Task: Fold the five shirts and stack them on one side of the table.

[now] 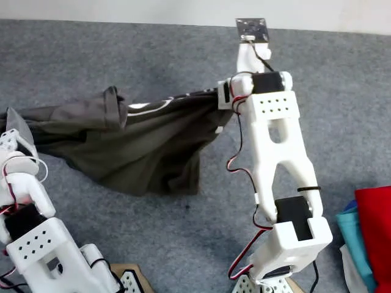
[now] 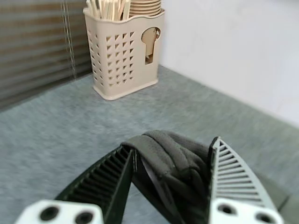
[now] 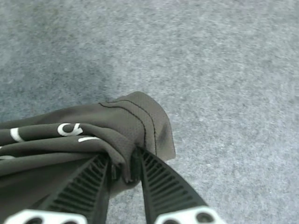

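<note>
The grey tabletop [image 1: 183, 238] carries a dark shirt [image 1: 140, 146] stretched between both arms, its middle sagging onto the surface. At the right edge lies a pile of red, teal and white cloth [image 1: 371, 229]. The left wrist view adds a beige perforated holder [image 2: 124, 56] with pale sticks [image 2: 105, 8] standing in it. The left gripper [image 2: 172, 145] has its jaws spread around a thick bunched fold of shirt. The right gripper [image 3: 122, 156] has its jaws pinched tight on a stitched hem.
</note>
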Tool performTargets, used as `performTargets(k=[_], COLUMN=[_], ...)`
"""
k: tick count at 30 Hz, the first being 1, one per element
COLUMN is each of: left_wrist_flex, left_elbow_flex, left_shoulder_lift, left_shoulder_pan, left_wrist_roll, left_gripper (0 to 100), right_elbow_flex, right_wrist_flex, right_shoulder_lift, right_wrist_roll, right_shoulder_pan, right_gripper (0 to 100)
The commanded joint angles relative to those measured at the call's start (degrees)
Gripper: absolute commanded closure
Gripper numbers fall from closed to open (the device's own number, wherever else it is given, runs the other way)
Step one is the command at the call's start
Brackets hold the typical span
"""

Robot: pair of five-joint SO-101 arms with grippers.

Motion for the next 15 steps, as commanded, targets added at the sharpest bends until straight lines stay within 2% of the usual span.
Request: performTargets(k=[1, 4, 9, 11, 13, 15], left_wrist_flex=[-1.3, -1.3, -1.2, -1.2, -1.2, -1.1], left_elbow_flex=[2.6, 7.3, 15.9, 17.9, 18.9, 18.9], left_shoulder_lift=[-1.4, -1.4, -1.4, -1.4, -1.4, -1.4], left_shoulder_pan=[1.5, 4.7, 9.0, 9.0, 8.7, 8.7], left_wrist_roll=[-9.9, -19.8, -49.1, -58.3, -63.7, -65.7], left_gripper=[74, 74, 74, 74, 74, 74], right_elbow_flex=[-0.6, -0.6, -0.6, -0.6, -0.5, 0.3], right_wrist_flex=[-1.2, -1.2, -1.2, -1.2, -1.2, -1.3], right_shoulder_lift=[-0.4, -0.4, -0.4, -0.3, -0.3, -0.3], right_wrist_roll=[-0.4, -0.4, -0.4, -0.4, -0.4, -0.4], right_shoulder_pan=[-0.1, -0.6, -0.7, -0.7, -0.7, -1.2], right_gripper=[99.2, 99.2, 99.2, 99.2, 99.2, 99.2])
